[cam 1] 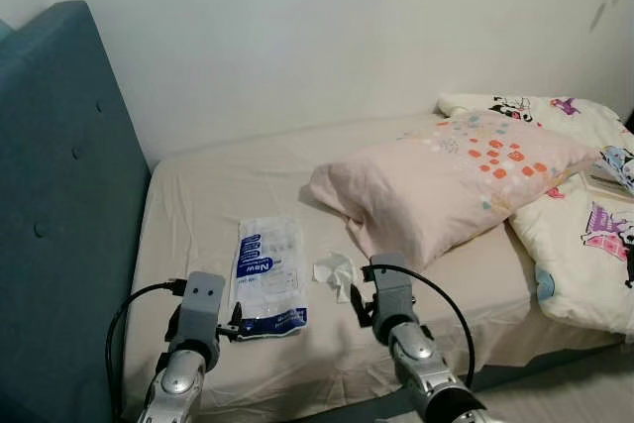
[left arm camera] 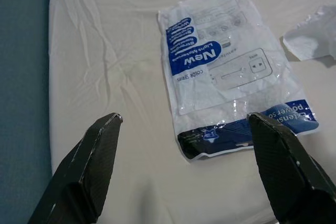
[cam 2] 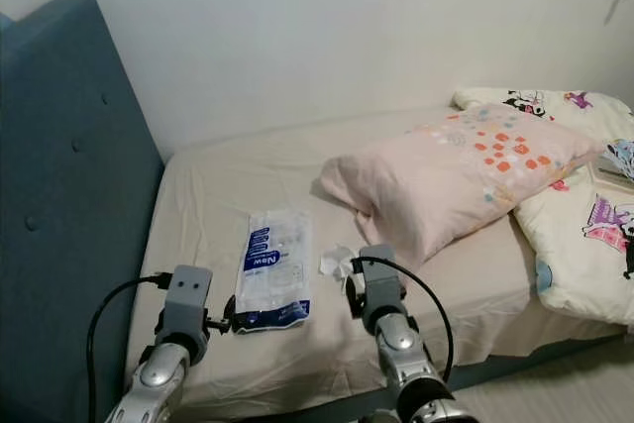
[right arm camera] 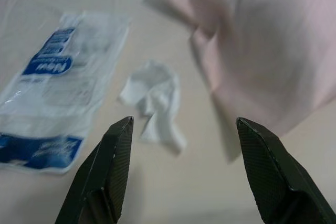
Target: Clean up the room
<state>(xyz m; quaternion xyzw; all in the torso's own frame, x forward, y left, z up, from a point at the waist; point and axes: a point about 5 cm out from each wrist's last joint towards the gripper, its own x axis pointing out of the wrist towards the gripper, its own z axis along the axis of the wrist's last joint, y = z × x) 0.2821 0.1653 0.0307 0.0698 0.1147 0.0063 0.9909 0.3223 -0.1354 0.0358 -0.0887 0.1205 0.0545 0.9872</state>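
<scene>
A clear plastic bag (cam 1: 269,279) with blue print reading "New" lies flat on the beige bed sheet (cam 1: 198,205). Just right of it sits a crumpled white tissue (cam 1: 337,272). My left gripper (left arm camera: 185,120) hovers open above the bag's near blue end (left arm camera: 247,129), holding nothing. My right gripper (right arm camera: 185,123) is open too, above the sheet just short of the tissue (right arm camera: 155,100), with the bag (right arm camera: 47,103) off to its side. Both silver arms reach in from the near edge of the bed.
A pink pillow (cam 1: 446,180) with orange squares lies right of the tissue. A cartoon-print quilt (cam 1: 584,225) covers the bed's right end. The teal padded headboard (cam 1: 59,195) rises on the left, and a white wall backs the bed. The bed's front edge (cam 1: 317,388) is near.
</scene>
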